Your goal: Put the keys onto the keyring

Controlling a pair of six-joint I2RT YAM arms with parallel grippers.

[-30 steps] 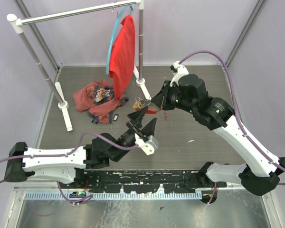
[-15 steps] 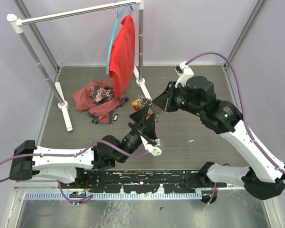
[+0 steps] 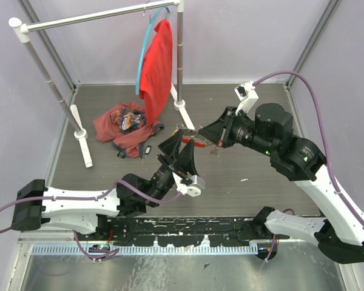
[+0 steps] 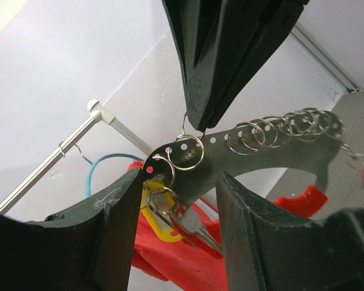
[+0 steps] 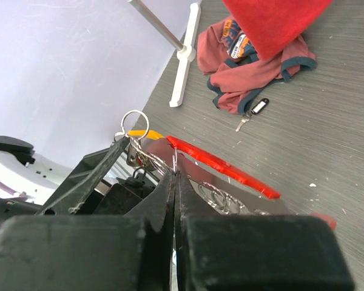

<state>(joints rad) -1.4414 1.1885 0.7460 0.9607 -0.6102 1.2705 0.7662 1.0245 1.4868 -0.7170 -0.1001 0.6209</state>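
The keyring [image 3: 198, 143] is up in the air, off the table [image 3: 255, 167], to the right of the clothes heap [image 3: 122, 128] as the top camera sees it. The right tool [image 3: 198, 134] is closed tight, and its tips pinch a small ring on the keyring's perforated metal strip [image 4: 264, 153]. A row of rings runs along that strip. The red strap [image 5: 221, 166] lies across just behind the tips.

The left tool [image 3: 184, 147] comes up from the side away from the heap. Its two fingers [image 4: 118, 224] stand about half apart, one on each side of the strip's lower end. From the wrist view I cannot tell whether either finger touches the metal.

The keys [image 4: 193, 228] hang from that lower end between the left fingers. They are a silver key and a yellow tag [image 4: 158, 220], threaded on small rings.

A black fob [image 3: 147, 150] lies flat on the table at the heap's near edge, with a small key beside it.
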